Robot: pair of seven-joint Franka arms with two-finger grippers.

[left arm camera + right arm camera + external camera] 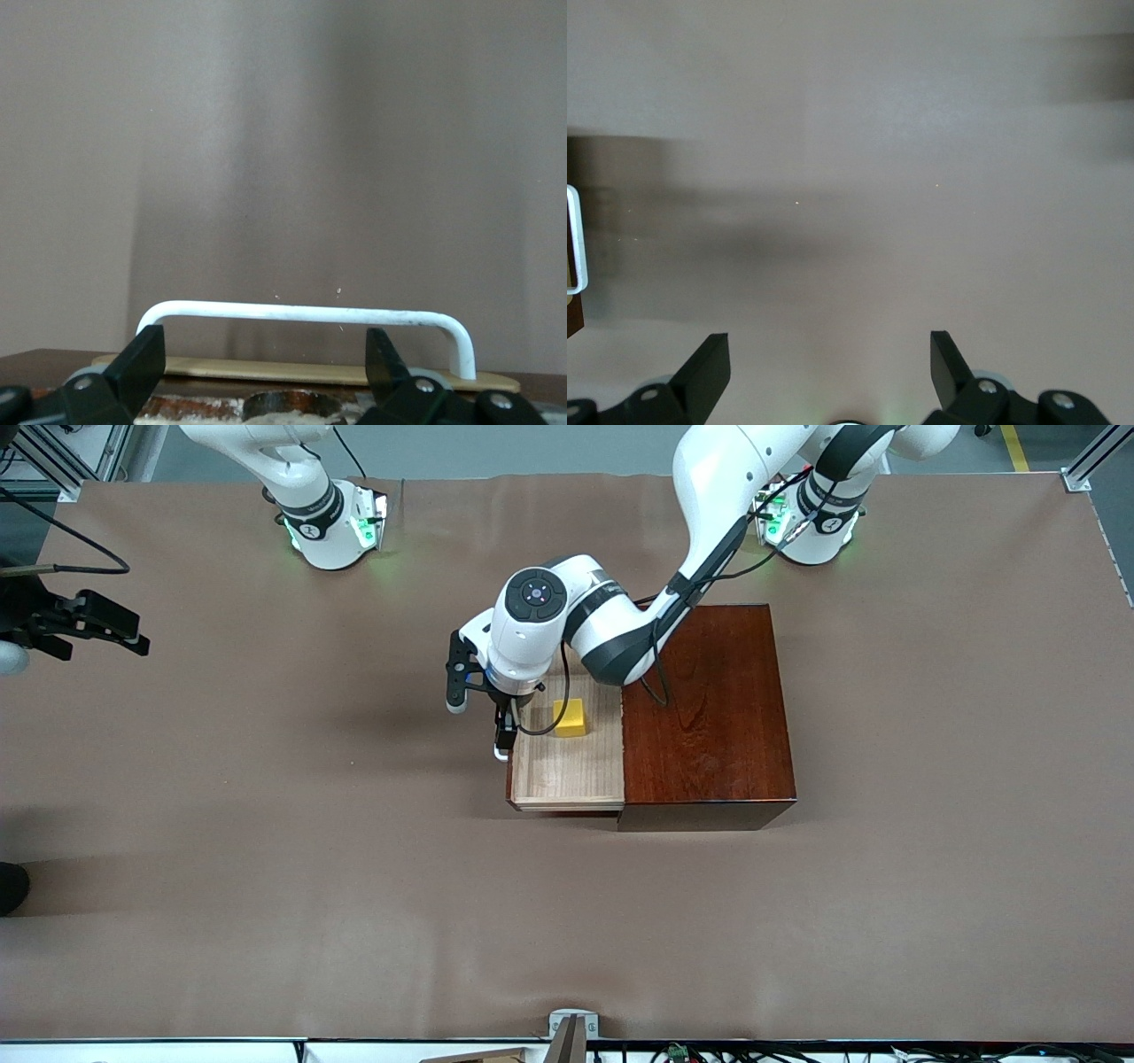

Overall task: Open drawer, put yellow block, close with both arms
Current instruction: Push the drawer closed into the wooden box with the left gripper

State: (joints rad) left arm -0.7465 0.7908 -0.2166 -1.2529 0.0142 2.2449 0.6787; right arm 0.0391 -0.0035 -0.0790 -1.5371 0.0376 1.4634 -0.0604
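The drawer [567,766] is pulled out of the dark reddish-brown box [709,708] toward the right arm's end of the table. The yellow block [570,717] lies in the drawer, near the box's opening. My left gripper [504,737] hangs over the drawer's handle end, open and empty. In the left wrist view my left gripper [261,350] has its fingers spread along the drawer's front edge, and the white handle [301,312] is just past the fingertips, not gripped. My right gripper [830,354] is open and empty, up over bare table; it waits near the right arm's end [106,624].
The brown table cover [266,824] spreads all round the box. The right wrist view catches the white handle [574,239] at its edge. The arms' bases [332,527] stand along the table's edge farthest from the front camera.
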